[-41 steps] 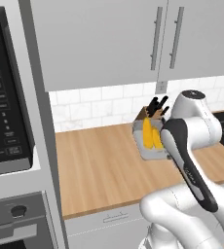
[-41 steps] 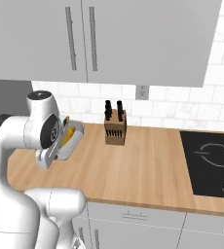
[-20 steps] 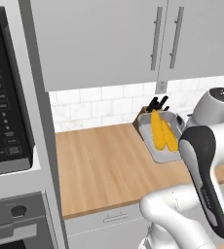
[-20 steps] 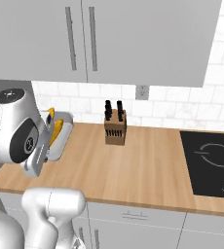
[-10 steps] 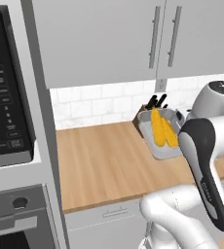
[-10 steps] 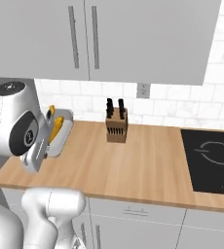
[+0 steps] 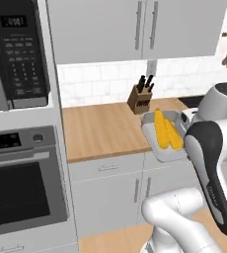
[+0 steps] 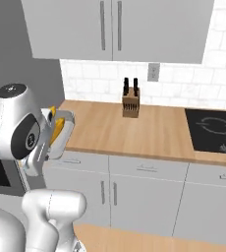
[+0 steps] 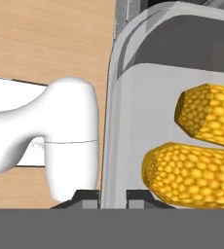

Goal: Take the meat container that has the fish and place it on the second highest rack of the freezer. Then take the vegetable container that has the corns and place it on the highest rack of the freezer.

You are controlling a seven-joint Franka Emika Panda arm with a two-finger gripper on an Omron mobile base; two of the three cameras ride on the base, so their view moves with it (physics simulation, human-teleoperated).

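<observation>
A clear grey tray (image 9: 133, 121) carries the two yellow-orange corns (image 9: 196, 170). My gripper (image 9: 113, 200) is shut on the tray's rim, one finger on each side of the wall. In the left base view the tray (image 7: 157, 146) with the corns (image 7: 166, 131) hangs level in the air just off the counter's front edge, beside my forearm. From the right base camera the tray (image 8: 66, 132) and a bit of corn (image 8: 57, 127) peek out behind my wrist. The fish, the freezer and its racks are out of view.
A wooden counter (image 7: 100, 131) runs along the wall with a knife block (image 7: 140, 99) at the back. A black wall oven (image 7: 21, 188) and microwave (image 7: 19, 49) stand at the left. A black cooktop (image 8: 215, 129) lies at the right. Grey cabinets (image 8: 115, 29) hang above.
Both base views have pulled back from the counter and swung, so the base has driven. The tray with the corns stays in my gripper and now hangs off the counter's front edge.
</observation>
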